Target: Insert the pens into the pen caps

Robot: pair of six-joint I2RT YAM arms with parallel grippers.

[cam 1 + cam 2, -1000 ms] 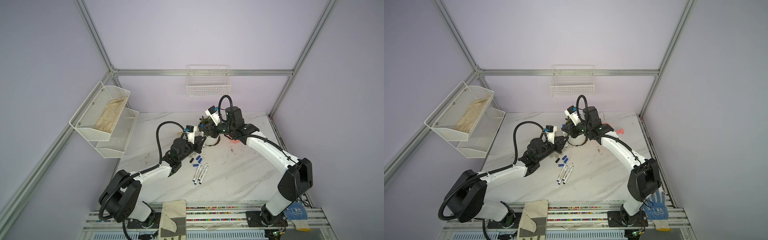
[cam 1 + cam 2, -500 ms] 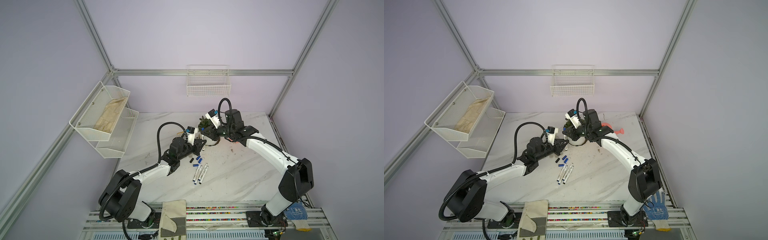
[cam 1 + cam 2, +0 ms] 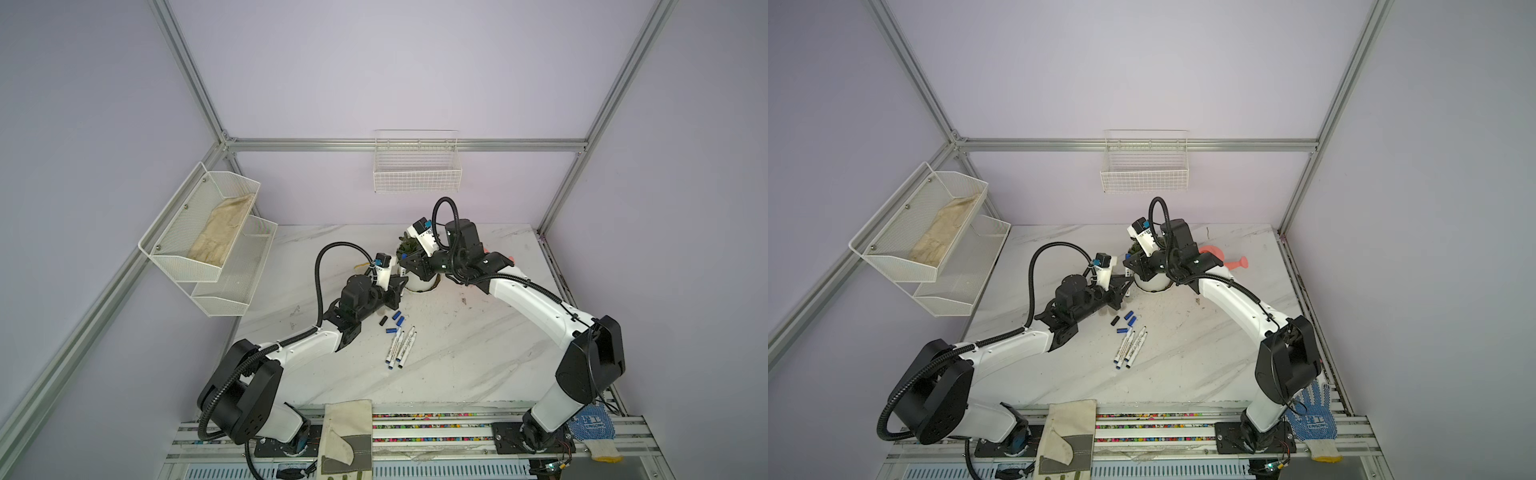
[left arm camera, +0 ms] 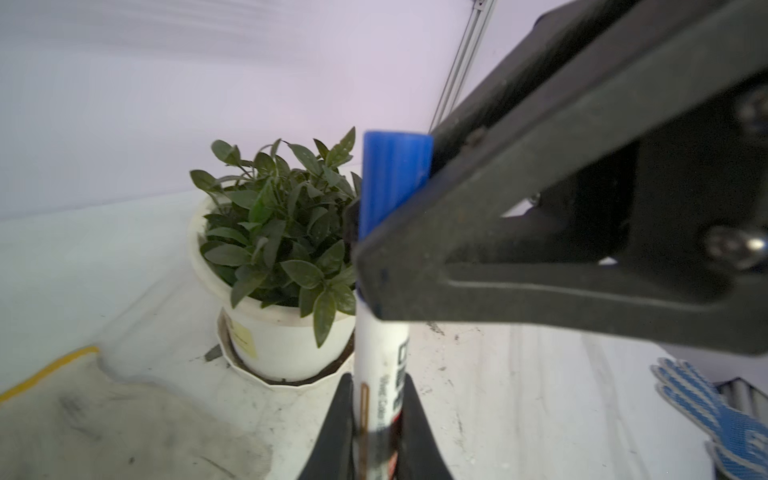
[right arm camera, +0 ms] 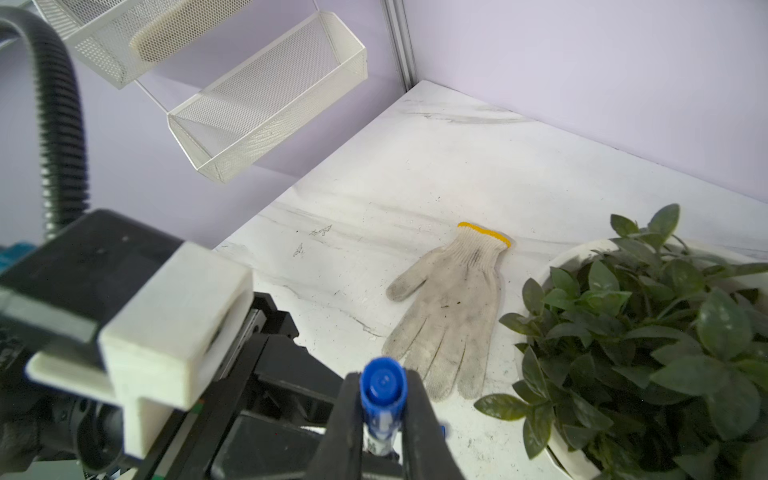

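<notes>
1. Left hand (image 4: 376, 392): clamped on the white barrel of a marker pen (image 4: 380, 349), which stands upright. The grip sits low on the barrel, so the nib end is free to take a cap.
2. Right hand (image 5: 382, 384): clamped across the sides of a blue pen cap (image 4: 392, 183). The cap is in line with the pen and directly over its top end. A side grip leaves the cap's open mouth clear for the barrel.
3. The cap-to-barrel joint is hidden behind a right finger (image 4: 478, 232), so I can't tell if it's fully seated. My read: the press-on step for this pair is in hand.
4. The hands meet in the air above the bench (image 3: 457, 353), just beside the potted plant (image 3: 419, 279), at its 9 o'clock in both top views.
5. Loose stock on the bench, both top views: one black cap (image 3: 383, 321) and three blue caps (image 3: 400, 321) at 6 o'clock of the hands. A bunch of uncapped pens (image 3: 400, 347) lies at 6 o'clock of those caps, blue end plugs at the near end. The count in the bunch isn't clear.
6. Four caps are loose, so most of the job is left.
7. Risk: an off-axis push could jam the nib or slide the barrel in the left grip. Both need to be coaxial.
8. A work glove (image 5: 453, 307) lies flat on the bench near the plant, apart from the work.
</notes>
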